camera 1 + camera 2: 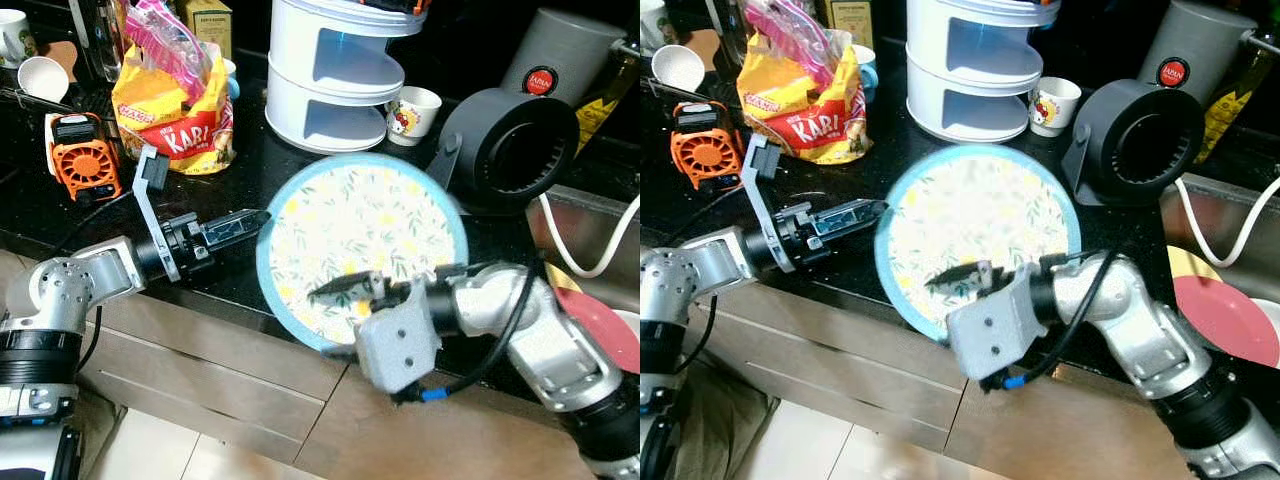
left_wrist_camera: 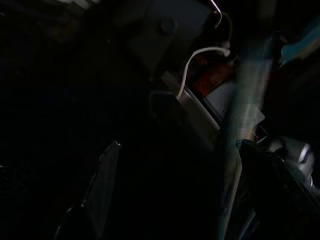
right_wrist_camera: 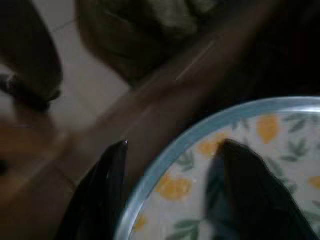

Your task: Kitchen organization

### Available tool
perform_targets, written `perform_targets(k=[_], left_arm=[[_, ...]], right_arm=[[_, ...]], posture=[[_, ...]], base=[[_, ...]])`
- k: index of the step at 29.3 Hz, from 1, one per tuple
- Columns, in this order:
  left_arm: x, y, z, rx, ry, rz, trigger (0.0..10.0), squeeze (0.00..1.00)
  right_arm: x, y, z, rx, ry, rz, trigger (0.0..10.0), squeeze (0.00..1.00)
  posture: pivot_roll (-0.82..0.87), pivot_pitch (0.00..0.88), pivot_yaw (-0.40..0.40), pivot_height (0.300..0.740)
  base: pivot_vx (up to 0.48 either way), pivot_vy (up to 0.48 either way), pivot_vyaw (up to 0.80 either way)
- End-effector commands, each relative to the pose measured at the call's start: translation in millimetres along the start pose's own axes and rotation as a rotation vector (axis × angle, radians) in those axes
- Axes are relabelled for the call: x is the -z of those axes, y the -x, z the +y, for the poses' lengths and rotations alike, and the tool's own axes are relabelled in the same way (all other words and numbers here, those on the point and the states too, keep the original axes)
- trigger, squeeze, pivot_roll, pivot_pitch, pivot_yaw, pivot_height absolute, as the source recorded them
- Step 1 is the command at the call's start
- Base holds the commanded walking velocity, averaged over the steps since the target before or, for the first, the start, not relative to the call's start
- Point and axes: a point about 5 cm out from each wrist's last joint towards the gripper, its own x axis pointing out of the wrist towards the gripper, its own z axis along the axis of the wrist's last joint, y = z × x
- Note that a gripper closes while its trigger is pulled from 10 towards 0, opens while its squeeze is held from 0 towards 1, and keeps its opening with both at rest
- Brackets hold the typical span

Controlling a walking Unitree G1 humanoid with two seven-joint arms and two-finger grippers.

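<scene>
Plate straddled at its rim by the right claw
Rigid, breakable, glaze probably slick; left claw poised at the opposite edge, grip not discernible

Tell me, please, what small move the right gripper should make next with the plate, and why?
Probably close on it, then lift it slightly. The right gripper straddles the rim of the floral plate, which overhangs the counter edge, while the left gripper only meets its far rim.
</scene>
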Motion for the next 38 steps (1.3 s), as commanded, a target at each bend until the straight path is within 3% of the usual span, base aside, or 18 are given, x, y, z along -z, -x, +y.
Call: perform_targets(k=[1,10,21,26,27,28,29,38], left_arm=[[14.1,-0.1,8.4,-0.037,0.046,0.076,10.0,0.0],[30.0,-8.1,5.4,0.014,0.03,0.183,10.0,0.0],[33.8,-10.0,5.3,0.012,-0.002,0.2,10.0,0.0],[34.5,-12.5,2.3,0.013,-0.024,0.184,10.0,0.0],[34.8,-13.1,1.0,0.016,-0.031,0.182,10.0,0.0],[35.1,-13.5,-0.1,0.018,-0.036,0.18,10.0,0.0],[35.4,-13.8,-1.1,0.019,-0.041,0.179,10.0,0.0],[38.7,-16.8,-7.8,0.027,-0.08,0.179,10.0,0.0]], right_arm=[[7.0,-0.7,4.7,-0.028,-0.025,0.044,10.0,0.0],[5.4,0.1,3.8,-0.033,-0.021,0.044,10.0,0.0],[6.5,1.2,1.8,-0.026,-0.017,0.055,10.0,0.0],[12.5,1.9,-6.2,0.035,0.003,0.104,10.0,0.0],[14.1,2.5,-7.6,0.046,0.003,0.113,5.0,0.0],[15.1,3.0,-8.4,0.053,0.002,0.118,3.4,0.0],[15.6,3.9,-9.0,0.059,-0.001,0.119,0.0,0.0],[4.9,9.5,-9.1,0.054,-0.027,0.028,0.0,0.0]], posture=[[0.13,0.061,-0.081,0.74],[0.12,0.064,-0.08,0.74],[0.12,0.067,-0.081,0.74],[0.12,0.066,-0.083,0.74],[0.12,0.066,-0.083,0.74],[0.12,0.066,-0.083,0.74],[0.12,0.065,-0.083,0.74],[0.12,0.058,-0.083,0.74]], base=[[0.0,0.0,0.0],[0.0,0.0,0.0],[0.0,0.0,0.0],[0.0,0.0,0.0],[0.0,0.0,0.0],[0.0,0.0,0.0],[0.0,0.0,0.0],[0.0,0.0,0.0]])
